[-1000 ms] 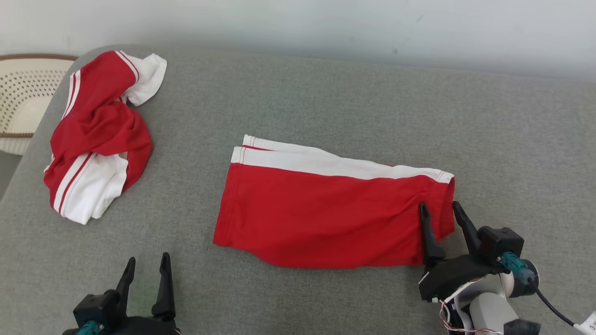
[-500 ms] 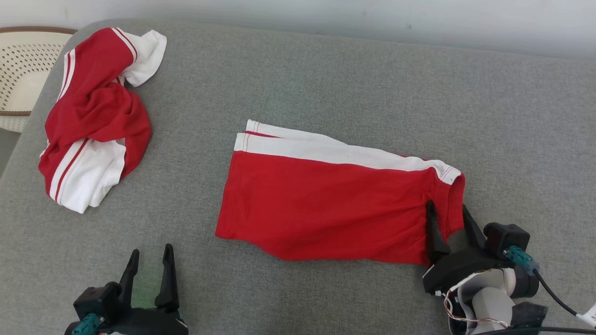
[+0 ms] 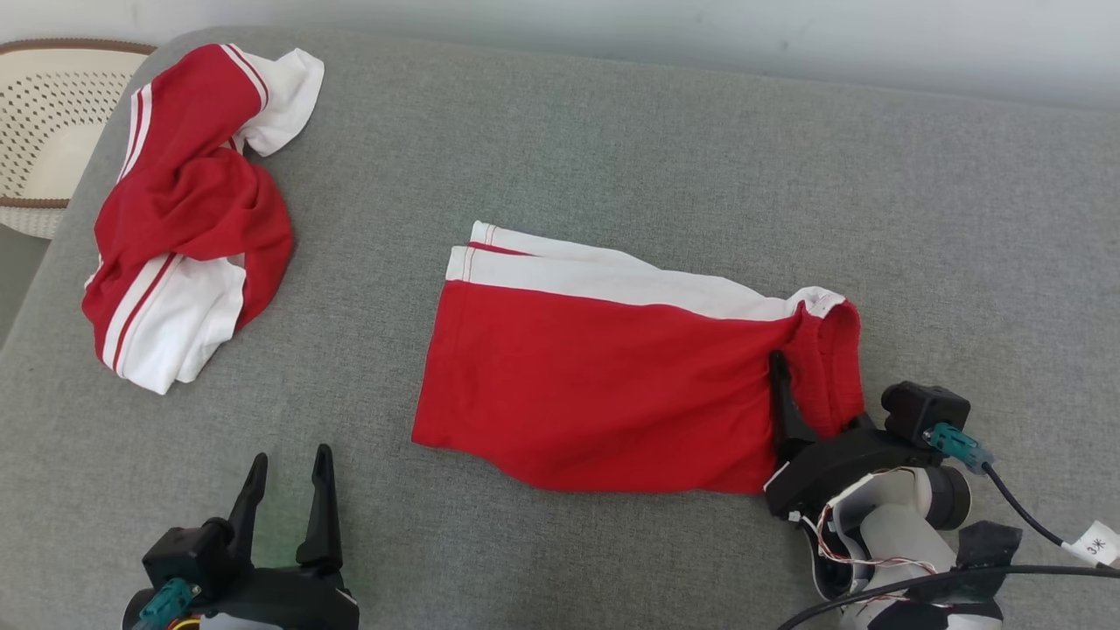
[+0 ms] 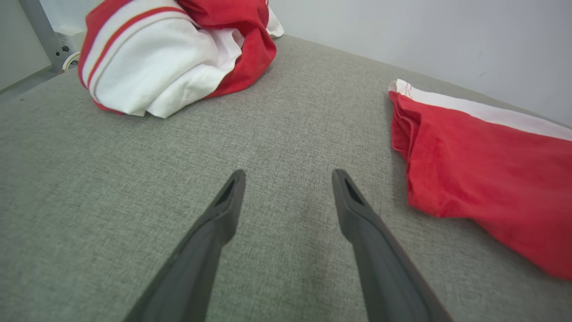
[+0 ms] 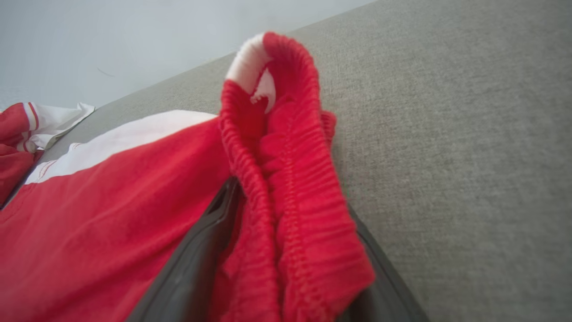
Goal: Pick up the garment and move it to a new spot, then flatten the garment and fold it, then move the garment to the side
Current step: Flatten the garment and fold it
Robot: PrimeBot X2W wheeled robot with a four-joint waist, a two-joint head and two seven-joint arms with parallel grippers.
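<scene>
The garment [image 3: 604, 385], red shorts with a white side stripe, lies folded flat in the middle of the grey cushion [image 3: 612, 131]. My right gripper [image 3: 809, 376] is at its right end and straddles the elastic waistband [image 5: 286, 179], which stands bunched up between the two fingers. The jaws are still wide apart and one finger [image 3: 781, 398] lies on the red cloth; the other is hidden under the band. My left gripper [image 3: 291, 455] hovers open over bare cushion at the near left, a short way left of the garment's leg hem [image 4: 402, 129], with nothing between its fingers [image 4: 223, 214].
A second red-and-white garment [image 3: 184, 236] lies crumpled at the far left of the cushion. A cream perforated basket [image 3: 44, 114] stands beyond the cushion's left edge. A pale wall [image 3: 612, 35] runs along the back.
The head camera has shifted. My right gripper has slid further over the waistband, and the band has bunched up and risen between its fingers. The left gripper has held still.
</scene>
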